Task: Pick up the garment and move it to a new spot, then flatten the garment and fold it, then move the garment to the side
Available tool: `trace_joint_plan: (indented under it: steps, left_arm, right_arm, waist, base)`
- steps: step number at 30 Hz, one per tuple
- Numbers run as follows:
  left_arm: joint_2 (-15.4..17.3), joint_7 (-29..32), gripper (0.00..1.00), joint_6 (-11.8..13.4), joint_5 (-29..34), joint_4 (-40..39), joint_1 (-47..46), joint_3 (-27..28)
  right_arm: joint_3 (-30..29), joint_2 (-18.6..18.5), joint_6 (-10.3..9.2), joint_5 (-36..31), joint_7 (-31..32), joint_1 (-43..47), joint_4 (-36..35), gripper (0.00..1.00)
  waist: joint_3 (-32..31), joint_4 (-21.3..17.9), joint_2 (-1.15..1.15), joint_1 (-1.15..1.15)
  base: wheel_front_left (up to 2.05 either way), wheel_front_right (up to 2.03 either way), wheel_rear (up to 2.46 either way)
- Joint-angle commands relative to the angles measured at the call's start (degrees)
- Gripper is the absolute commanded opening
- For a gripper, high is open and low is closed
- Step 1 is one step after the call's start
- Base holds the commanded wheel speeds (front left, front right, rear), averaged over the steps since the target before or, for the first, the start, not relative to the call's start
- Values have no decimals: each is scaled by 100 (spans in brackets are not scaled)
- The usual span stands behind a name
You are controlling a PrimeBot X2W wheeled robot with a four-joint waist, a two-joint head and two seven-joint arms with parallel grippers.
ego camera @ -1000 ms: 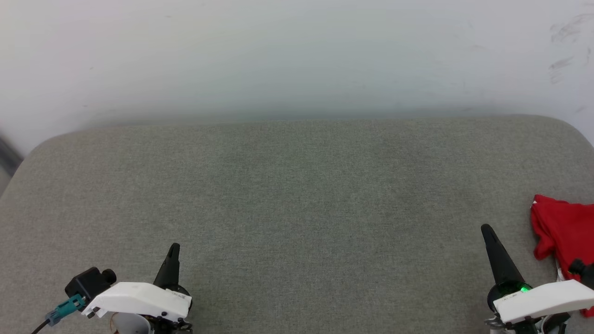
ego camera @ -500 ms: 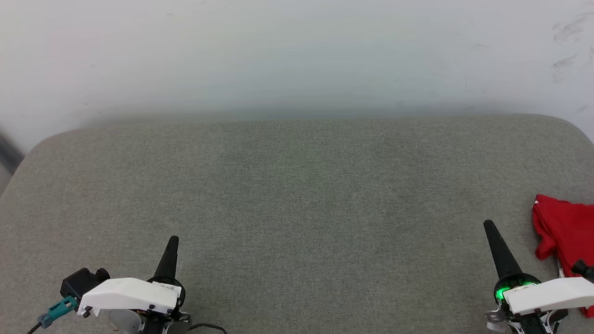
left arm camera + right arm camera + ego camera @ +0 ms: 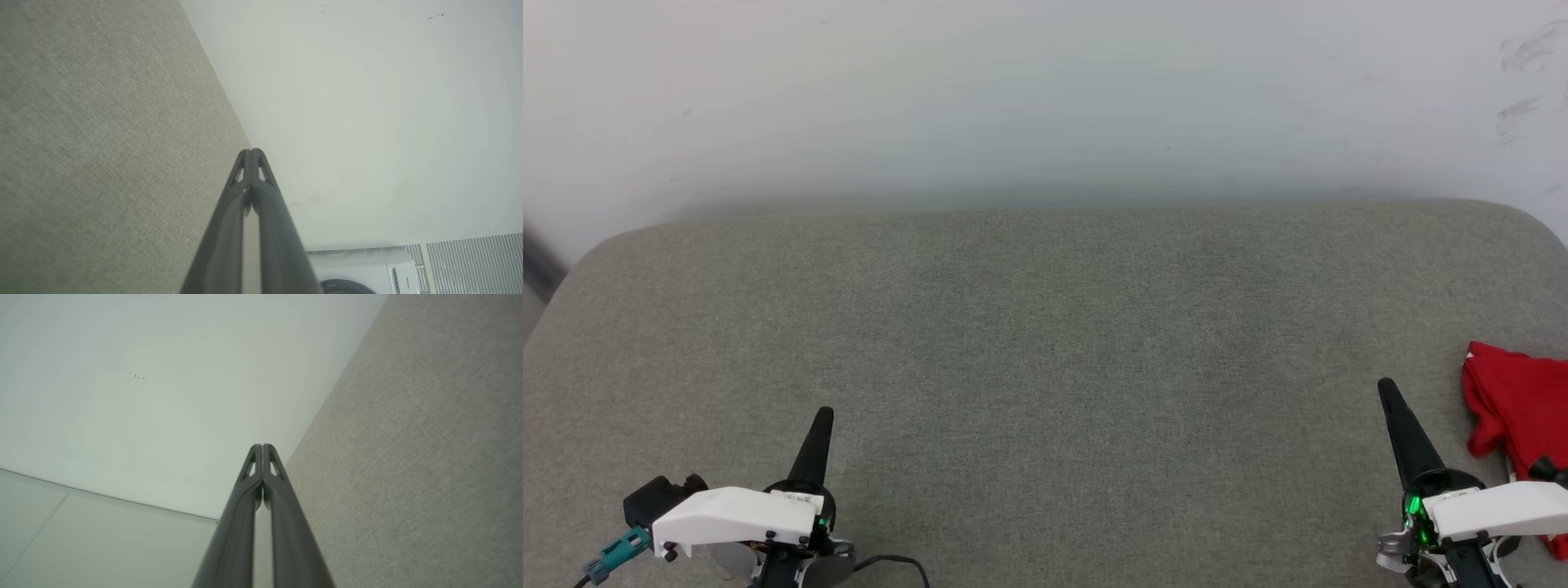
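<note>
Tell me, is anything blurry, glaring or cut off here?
Head view: soft, even light, no hard shadows; the far edge of the grey cushion looks hazy; the red shirt is cut off at the right. Left and right wrist views: tilted, the left gripper and right gripper close up and slightly soft.

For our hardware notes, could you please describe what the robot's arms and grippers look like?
Both have a white wrist shell and long, dark, tapering jaws with slotted tips. The left gripper carries a black block, a teal connector and a dark cable; the right gripper shows a green light.
</note>
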Motion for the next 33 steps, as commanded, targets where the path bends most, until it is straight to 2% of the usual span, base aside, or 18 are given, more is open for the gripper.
trace_joint_plan:
  steps: [1,33]
  left_arm:
    - [-9,27,0,-57,-94,-17,-129,71]
    - [-342,426,0,-470,-1236,72,-197,625]
  right_arm:
    - [-15,-27,-1,132,7,-118,7,0]
    - [-108,10,-2,1621,68,-397,436,0]
  waist:
    - [2,1,0,0]
    - [54,39,0,0]
  base:
    - [0,0,0]
    - [0,0,0]
